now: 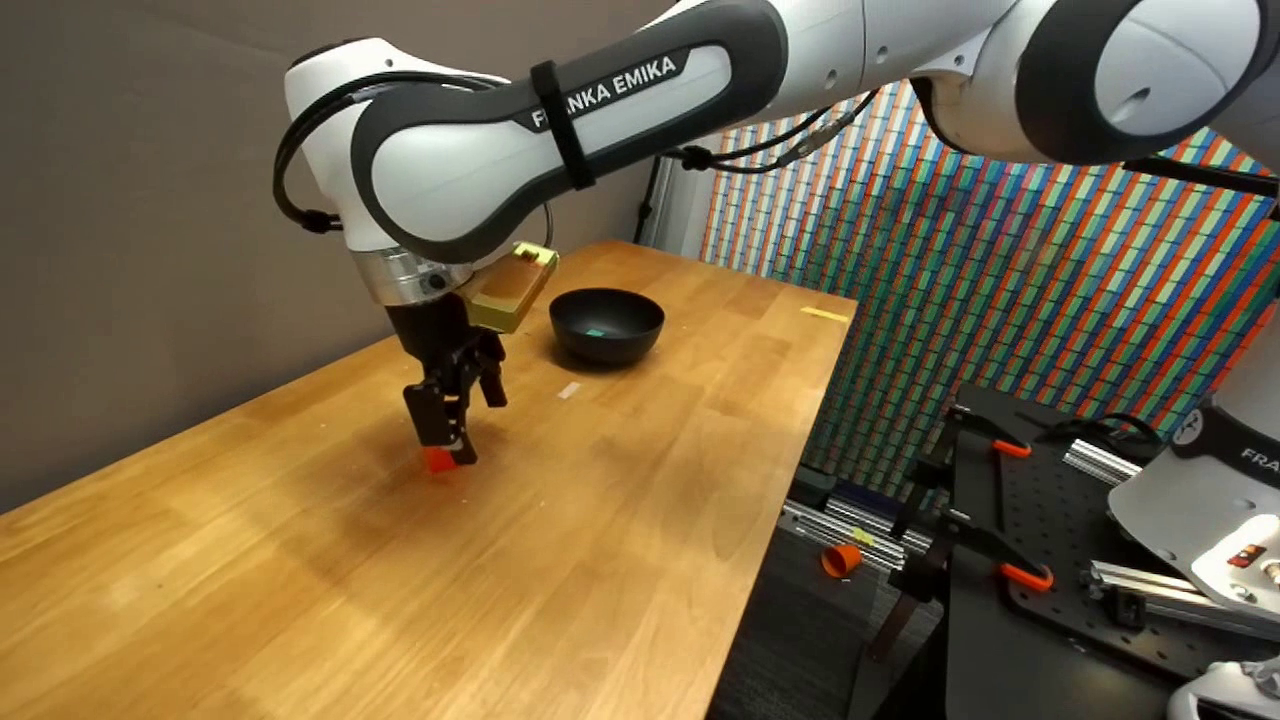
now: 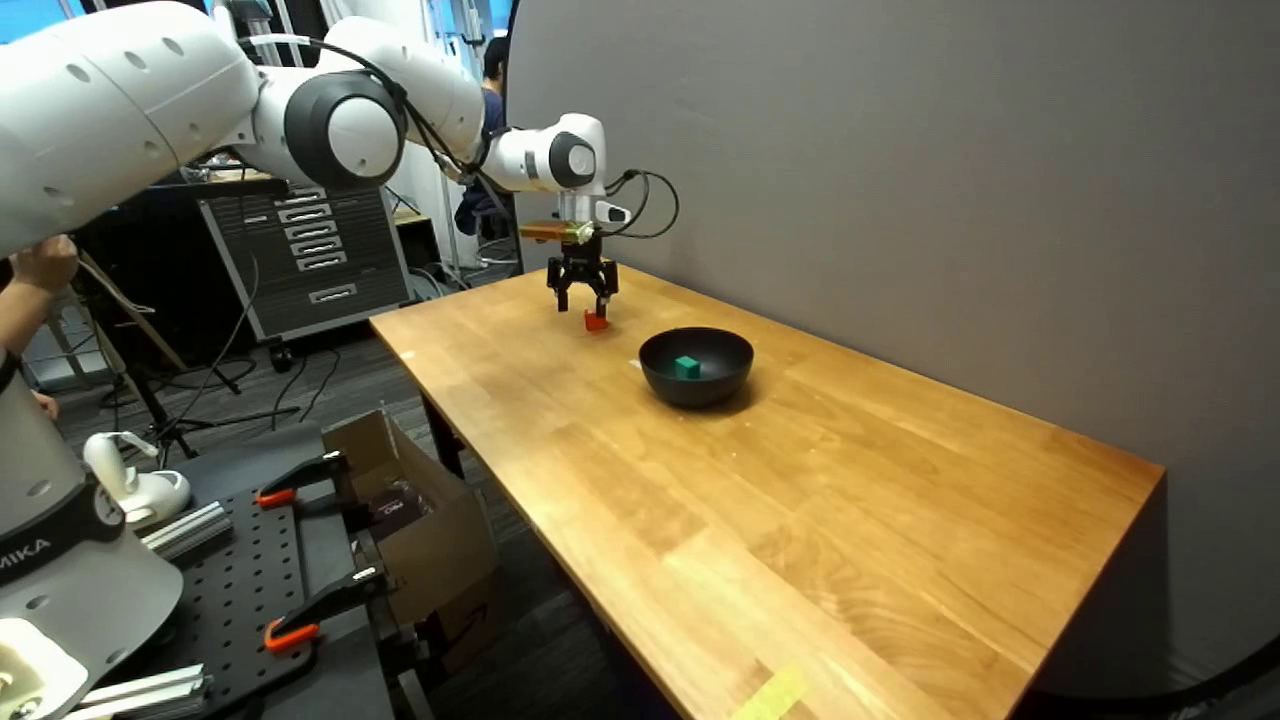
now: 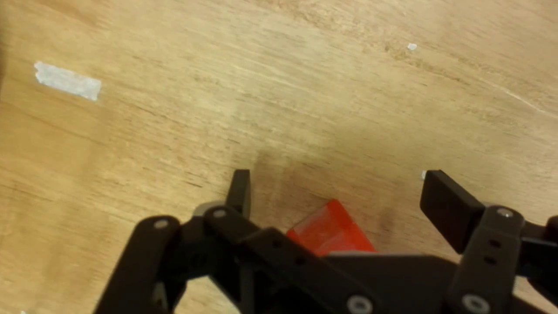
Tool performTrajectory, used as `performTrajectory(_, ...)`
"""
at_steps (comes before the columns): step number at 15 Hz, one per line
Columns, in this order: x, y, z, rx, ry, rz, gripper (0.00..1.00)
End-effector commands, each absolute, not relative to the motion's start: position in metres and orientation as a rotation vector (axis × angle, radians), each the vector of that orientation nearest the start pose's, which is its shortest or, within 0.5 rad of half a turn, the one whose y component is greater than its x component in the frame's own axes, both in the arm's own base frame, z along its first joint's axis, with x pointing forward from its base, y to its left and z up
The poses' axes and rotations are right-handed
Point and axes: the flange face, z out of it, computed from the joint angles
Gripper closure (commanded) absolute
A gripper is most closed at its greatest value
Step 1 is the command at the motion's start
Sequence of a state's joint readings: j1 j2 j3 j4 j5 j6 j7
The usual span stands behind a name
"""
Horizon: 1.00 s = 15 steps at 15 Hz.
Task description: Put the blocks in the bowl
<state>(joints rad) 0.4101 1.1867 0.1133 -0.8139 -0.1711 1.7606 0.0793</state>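
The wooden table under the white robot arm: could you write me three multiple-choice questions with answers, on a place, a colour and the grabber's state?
1. Where is the small green cube relative to the round black bowl?
A) under it
B) inside it
C) behind it

2. What colour is the small block nearest the black two-fingered gripper?
A) red
B) blue
C) white

3. What state is the gripper in?
A) shut on the green cube
B) shut on nothing
C) open

1: B, both exterior views show the cube within the bowl's rim.
2: A, the wrist view shows its red surface, partly hidden by the gripper.
3: C, the wrist view shows the wooden table between its spread fingers.
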Motion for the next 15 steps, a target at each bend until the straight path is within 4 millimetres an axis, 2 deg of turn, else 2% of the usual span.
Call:
performTrajectory(1,0.696,0.349,0.165,-3.106,-0.813,0.319,0.0)
performTrajectory(8,0.694,0.364,0.151,-3.073,-0.946,0.269,0.0)
performTrajectory(9,0.694,0.365,0.15,-3.077,-0.957,0.255,0.25)
performTrajectory(10,0.694,0.366,0.149,-3.082,-0.972,0.249,0.26)
performTrajectory(14,0.696,0.366,0.147,-3.084,-1.004,0.224,0.58)
performTrajectory(15,0.696,0.366,0.146,-3.087,-0.993,0.228,0.17)
